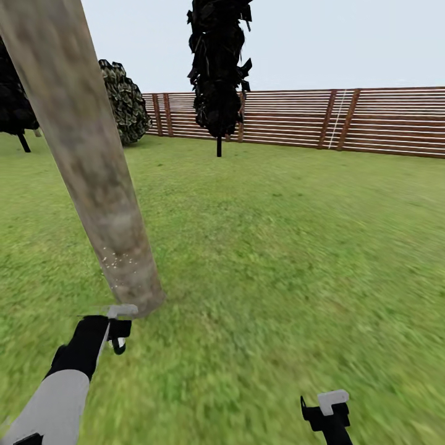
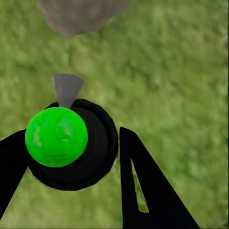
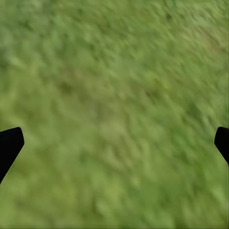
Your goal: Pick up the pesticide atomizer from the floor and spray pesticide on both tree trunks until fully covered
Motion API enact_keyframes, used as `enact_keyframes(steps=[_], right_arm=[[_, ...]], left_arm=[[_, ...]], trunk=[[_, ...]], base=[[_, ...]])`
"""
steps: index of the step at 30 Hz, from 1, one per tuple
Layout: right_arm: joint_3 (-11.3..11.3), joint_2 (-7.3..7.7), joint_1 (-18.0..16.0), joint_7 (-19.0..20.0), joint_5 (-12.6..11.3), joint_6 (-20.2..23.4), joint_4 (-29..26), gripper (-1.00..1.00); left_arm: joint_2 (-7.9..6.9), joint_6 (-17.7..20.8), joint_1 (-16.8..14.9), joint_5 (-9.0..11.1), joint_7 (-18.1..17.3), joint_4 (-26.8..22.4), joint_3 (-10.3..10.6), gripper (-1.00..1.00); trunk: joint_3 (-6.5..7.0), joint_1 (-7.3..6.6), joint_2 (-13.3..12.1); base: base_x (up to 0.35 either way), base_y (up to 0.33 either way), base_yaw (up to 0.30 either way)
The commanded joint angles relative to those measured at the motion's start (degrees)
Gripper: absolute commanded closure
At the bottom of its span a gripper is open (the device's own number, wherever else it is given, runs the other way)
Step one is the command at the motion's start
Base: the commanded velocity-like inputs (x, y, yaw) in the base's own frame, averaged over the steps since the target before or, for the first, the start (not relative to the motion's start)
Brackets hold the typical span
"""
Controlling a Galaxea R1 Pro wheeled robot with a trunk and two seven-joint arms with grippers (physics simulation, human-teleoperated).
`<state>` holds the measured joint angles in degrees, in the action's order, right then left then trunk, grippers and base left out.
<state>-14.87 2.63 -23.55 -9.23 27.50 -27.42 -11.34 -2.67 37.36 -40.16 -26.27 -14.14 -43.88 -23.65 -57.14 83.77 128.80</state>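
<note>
A thick, mottled grey-brown tree trunk (image 1: pixel 86 154) leans up from the grass in the head view. Fine white specks of pesticide (image 1: pixel 117 259) dot its lower part. My left gripper (image 1: pixel 114 330) hovers just in front of the trunk's base. In the left wrist view this gripper (image 2: pixel 69 136) is shut on the pesticide atomizer (image 2: pixel 57 138), a black round body with a bright green top. Its grey nozzle (image 2: pixel 67 88) points toward the trunk base (image 2: pixel 78 16). My right gripper (image 1: pixel 327 414) hangs low over the grass, open, its fingertips (image 3: pixel 9 143) far apart.
A brown slat fence (image 1: pixel 346 120) closes the lawn at the back. A slim dark tree (image 1: pixel 217 68) stands before it, with a rounded bush (image 1: pixel 127 102) and another dark tree (image 1: pixel 12 105) at the left. Open grass (image 1: pixel 296 247) spreads to the right.
</note>
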Motion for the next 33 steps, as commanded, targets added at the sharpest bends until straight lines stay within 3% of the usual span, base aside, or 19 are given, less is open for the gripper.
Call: enact_keyframes(steps=[1,3,7,8,10,19,27,33], right_arm=[[0.0,0.0,0.0,0.0,0.0,0.0,0.0,-1.0],[0.0,0.01,0.0,0.0,0.0,0.0,0.0,-1.0],[0.0,-0.02,0.0,0.0,0.0,0.0,0.0,-1.0],[0.0,0.0,0.0,0.0,0.0,0.0,0.0,-1.0],[0.0,0.01,0.0,0.0,0.0,0.0,0.0,-1.0],[0.0,0.01,0.0,0.1,0.0,0.0,0.0,-1.0],[0.1,-0.07,0.0,0.1,0.1,0.0,0.1,-1.0],[0.1,-0.08,0.0,0.1,0.1,0.0,0.1,-1.0]], left_arm=[[0.93,-1.1,0.0,-1.1,0.3,-0.2,0.0,1.0],[1.8,-3.6,0.0,-1.2,2.1,-0.3,-0.1,1.0],[-2.0,-5.4,0.4,-1.0,4.4,0.4,-0.5,1.0],[-3.04,-5.5,1.8,-0.9,4.5,0.1,-0.5,1.0],[-3.54,-5.6,2.8,-0.9,4.7,-0.2,-0.6,1.0],[-1.76,-5.7,3.2,-0.8,4.7,0.0,-0.4,1.0],[-2.15,-5.9,4.0,-1.0,4.6,0.5,-0.4,1.0],[-0.34,-5.9,4.4,-0.9,4.7,3.2,0.0,1.0]], trunk=[[0.0,0.0,0.0],[0.0,0.0,0.0],[0.0,0.0,0.0],[0.0,0.0,0.0],[0.0,0.0,0.0],[0.0,0.0,0.0],[0.0,0.0,0.0],[0.0,0.0,0.0]], base=[[0.002,-0.001,0.001],[0.0,0.0,0.0],[0.0,0.0,0.0],[0.0,0.0,0.0],[0.011,0.0,0.0],[0.278,0.08,0.045],[0.082,0.026,0.264],[0.001,0.0,0.05]])
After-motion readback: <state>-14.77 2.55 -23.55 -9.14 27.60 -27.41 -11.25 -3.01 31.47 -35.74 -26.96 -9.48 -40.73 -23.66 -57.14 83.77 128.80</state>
